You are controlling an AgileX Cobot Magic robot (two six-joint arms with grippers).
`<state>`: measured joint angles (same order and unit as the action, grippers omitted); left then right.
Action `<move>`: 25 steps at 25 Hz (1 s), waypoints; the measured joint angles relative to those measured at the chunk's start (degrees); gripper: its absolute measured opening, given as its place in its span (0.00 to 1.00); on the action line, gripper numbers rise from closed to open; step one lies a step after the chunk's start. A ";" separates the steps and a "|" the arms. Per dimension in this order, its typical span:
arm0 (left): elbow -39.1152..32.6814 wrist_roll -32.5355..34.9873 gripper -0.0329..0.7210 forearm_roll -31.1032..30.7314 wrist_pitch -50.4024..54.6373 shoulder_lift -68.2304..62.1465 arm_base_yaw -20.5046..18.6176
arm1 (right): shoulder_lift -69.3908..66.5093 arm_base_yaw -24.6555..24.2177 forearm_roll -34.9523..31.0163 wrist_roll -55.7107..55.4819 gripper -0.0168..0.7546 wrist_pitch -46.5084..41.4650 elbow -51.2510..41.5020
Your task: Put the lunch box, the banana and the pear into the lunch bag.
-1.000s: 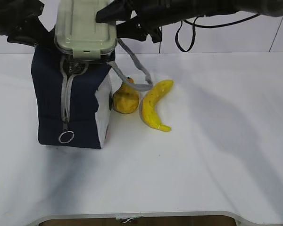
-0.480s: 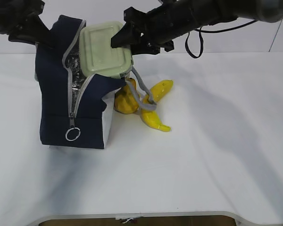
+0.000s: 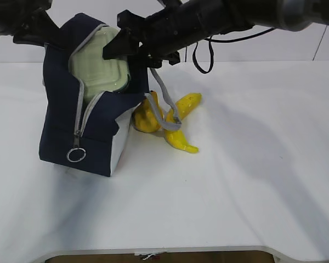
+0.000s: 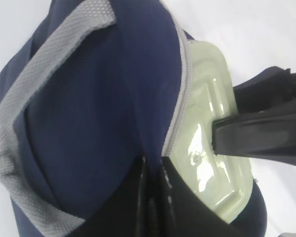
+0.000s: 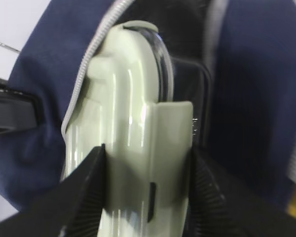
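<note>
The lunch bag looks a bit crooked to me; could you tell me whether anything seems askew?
Yes. The lunch bag leans, pulled by the left gripper pinching its fabric, and one grey handle droops over the pear and banana. Nothing is spilled.

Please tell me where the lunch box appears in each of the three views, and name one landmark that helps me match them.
Exterior view: the lunch box is upper left, partly inside the open top of the lunch bag.
Left wrist view: it is at right of centre, beside the bag's grey zipper edge.
Right wrist view: it fills the centre, standing between the right gripper's fingers.
Shared landmark: the grey zipper edge beside the pale green lid.
</note>
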<state>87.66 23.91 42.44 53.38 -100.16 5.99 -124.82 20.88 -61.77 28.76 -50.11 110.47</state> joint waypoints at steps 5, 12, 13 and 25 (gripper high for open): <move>0.13 0.09 0.05 0.70 -0.97 0.00 0.00 | -0.68 0.62 -2.89 -0.89 0.51 1.22 0.00; 0.13 0.21 0.05 2.62 -1.47 0.00 0.00 | -4.91 1.72 -11.98 -1.02 0.51 3.00 0.00; 0.13 0.21 0.05 2.69 -1.47 0.00 0.00 | -5.33 1.83 -12.24 -1.02 0.51 3.49 0.00; 0.25 0.21 0.05 2.24 2.90 -5.63 0.14 | -7.02 2.03 -8.82 -1.15 0.51 6.26 0.00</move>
<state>87.91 24.13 44.68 56.28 -105.79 6.13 -131.84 22.91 -70.59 27.60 -43.84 110.47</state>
